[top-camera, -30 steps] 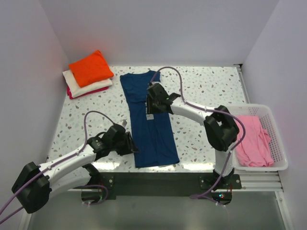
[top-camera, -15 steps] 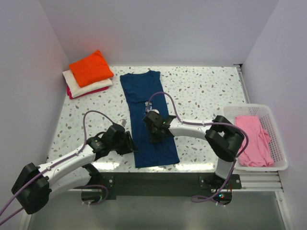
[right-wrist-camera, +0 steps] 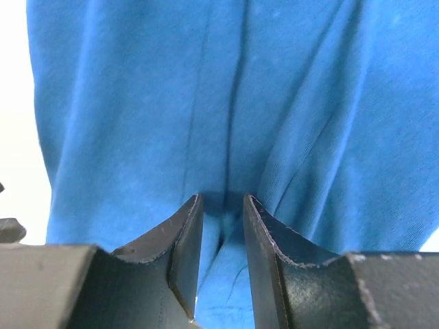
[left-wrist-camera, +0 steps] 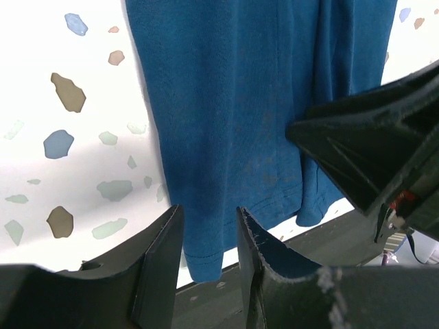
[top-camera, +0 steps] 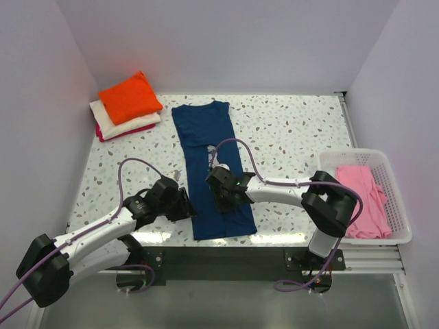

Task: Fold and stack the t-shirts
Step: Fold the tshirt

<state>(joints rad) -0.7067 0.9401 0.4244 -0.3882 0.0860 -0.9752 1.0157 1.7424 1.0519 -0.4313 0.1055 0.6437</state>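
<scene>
The navy blue t-shirt lies folded into a long narrow strip down the middle of the table. My left gripper is at its near left corner. In the left wrist view the fingers are slightly apart, with the hem corner between them at the table's front edge. My right gripper rests on the shirt's lower part. Its jaws are narrowly open, pressed on the fabric with a small ridge between them. Folded orange, cream and magenta tees are stacked at the back left.
A white slotted basket at the right edge holds a crumpled pink tee. The speckled table has walls on three sides. Its dark front edge is right beside the left gripper.
My right gripper has moved from the shirt's upper middle down along it toward the near hem. The shirt, the left gripper and the stack have stayed in place.
</scene>
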